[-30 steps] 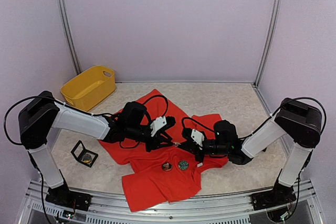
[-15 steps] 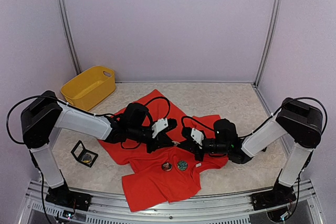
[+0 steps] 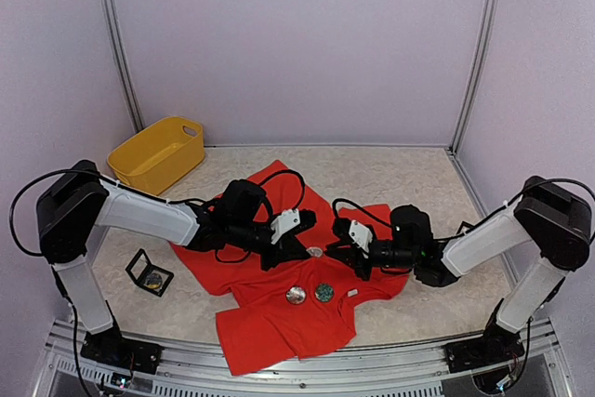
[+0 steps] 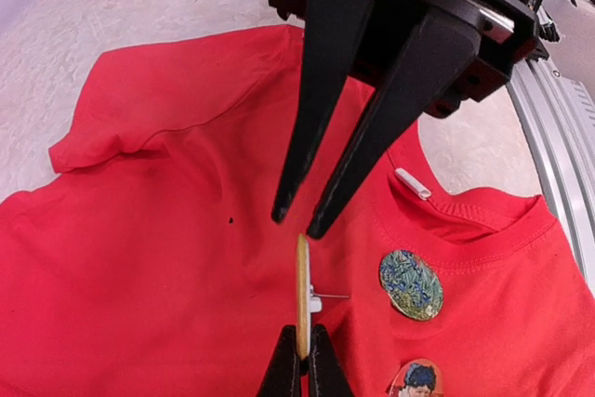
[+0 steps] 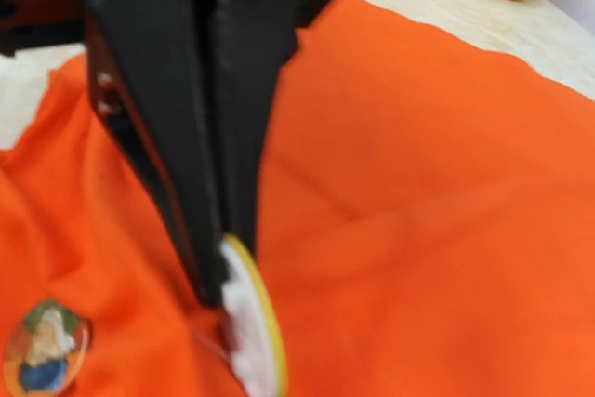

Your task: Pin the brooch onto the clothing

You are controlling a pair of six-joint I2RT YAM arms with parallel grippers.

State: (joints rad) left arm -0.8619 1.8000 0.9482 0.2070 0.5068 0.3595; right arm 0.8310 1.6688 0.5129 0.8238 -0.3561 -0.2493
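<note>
The red T-shirt (image 3: 279, 323) lies rumpled in the middle of the worktop (image 3: 418, 178). It has a sleeve near the front edge, there is bare surface behind it, and the yellow basket (image 3: 156, 155) sits well apart at the back left. Above its chest the left gripper (image 4: 301, 366) is clamped on one edge of the brooch (image 4: 301, 287), a thin round disc seen edge-on with its pin jutting sideways; the right gripper (image 4: 297, 222) hangs just past the opposite edge, jaws slightly parted, holding nothing.
</note>
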